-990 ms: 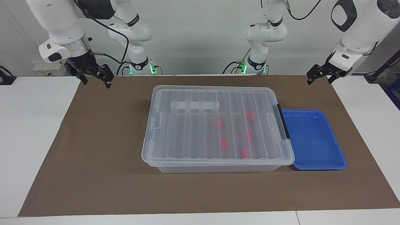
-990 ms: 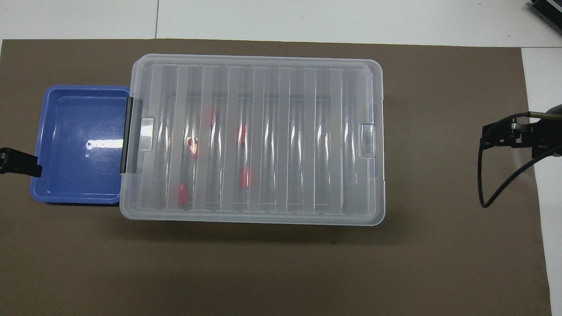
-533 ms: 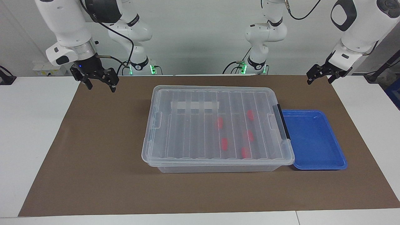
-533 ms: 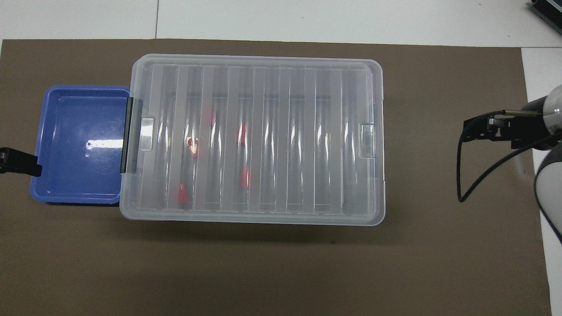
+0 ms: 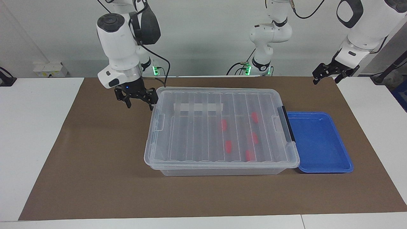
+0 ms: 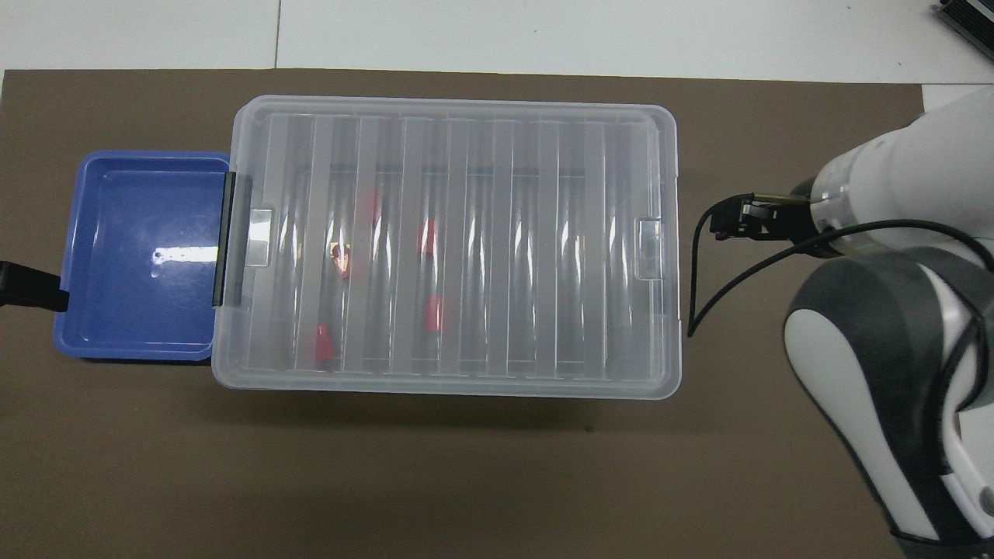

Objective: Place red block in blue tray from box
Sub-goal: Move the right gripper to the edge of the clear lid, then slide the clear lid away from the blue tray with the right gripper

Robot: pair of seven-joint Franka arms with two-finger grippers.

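Observation:
The clear box (image 5: pixel 219 127) stands mid-table with its ribbed lid shut and a dark grey clip handle (image 5: pixel 285 124) at the end toward the left arm. Several red blocks lie inside, seen through the lid, among them one red block (image 5: pixel 224 125) near the middle, also in the overhead view (image 6: pixel 426 237). The blue tray (image 5: pixel 318 143) sits against the box's handle end and holds nothing. My right gripper (image 5: pixel 140 105) hangs open, holding nothing, just beside the box's other end above lid height. My left gripper (image 5: pixel 324 78) waits open above the mat's corner.
A brown mat (image 5: pixel 95 159) covers the table under the box and tray, with white table (image 5: pixel 31 127) showing at both ends. The right arm's cable (image 6: pixel 699 295) loops down close to the box's end.
The right arm has swung in from its end of the table toward the box and come lower, its gripper still open. The left arm has barely moved.

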